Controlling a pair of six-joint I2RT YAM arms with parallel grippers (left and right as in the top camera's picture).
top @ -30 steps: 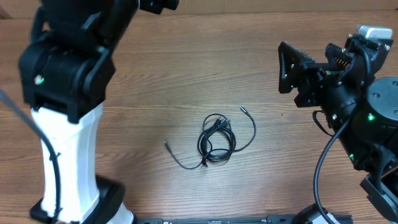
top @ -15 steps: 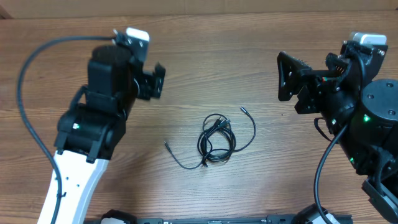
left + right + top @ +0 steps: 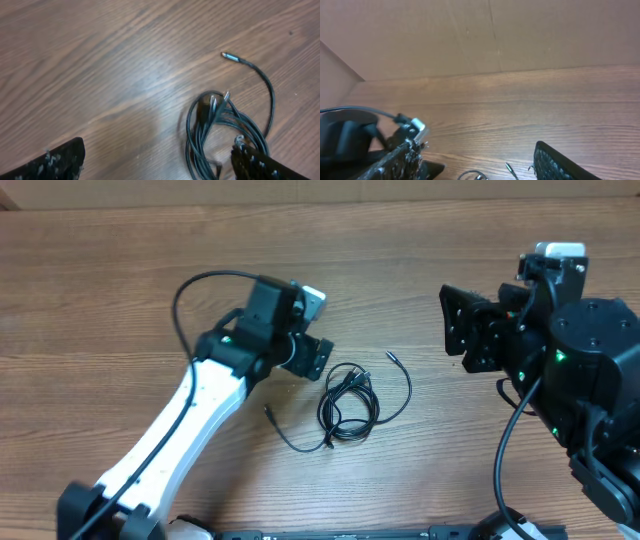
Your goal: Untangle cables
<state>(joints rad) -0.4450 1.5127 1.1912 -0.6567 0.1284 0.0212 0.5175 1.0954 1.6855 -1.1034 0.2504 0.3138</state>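
The cables [image 3: 348, 405] lie as a small tangled coil of thin black wire on the wooden table, with one plug end [image 3: 391, 356] curling out to the upper right and another [image 3: 269, 413] trailing left. In the left wrist view the coil [image 3: 220, 130] sits low right, its plug [image 3: 229, 56] above it. My left gripper [image 3: 314, 360] is open, just left of the coil and above the table [image 3: 159, 160]. My right gripper [image 3: 456, 330] is open and held off to the right of the coil; in its wrist view [image 3: 475, 165] the plug tip [image 3: 510, 169] shows at the bottom edge.
The wooden table [image 3: 420, 240] spreads around the coil. A tan wall [image 3: 470, 35] rises behind its far edge. The left arm's white link [image 3: 190, 420] crosses the front left, and the right arm's black body [image 3: 590, 370] fills the right side.
My left arm has swung down and right from the table's left side, bringing its gripper next to the coil. The right gripper has shifted slightly left. The cables have not moved.
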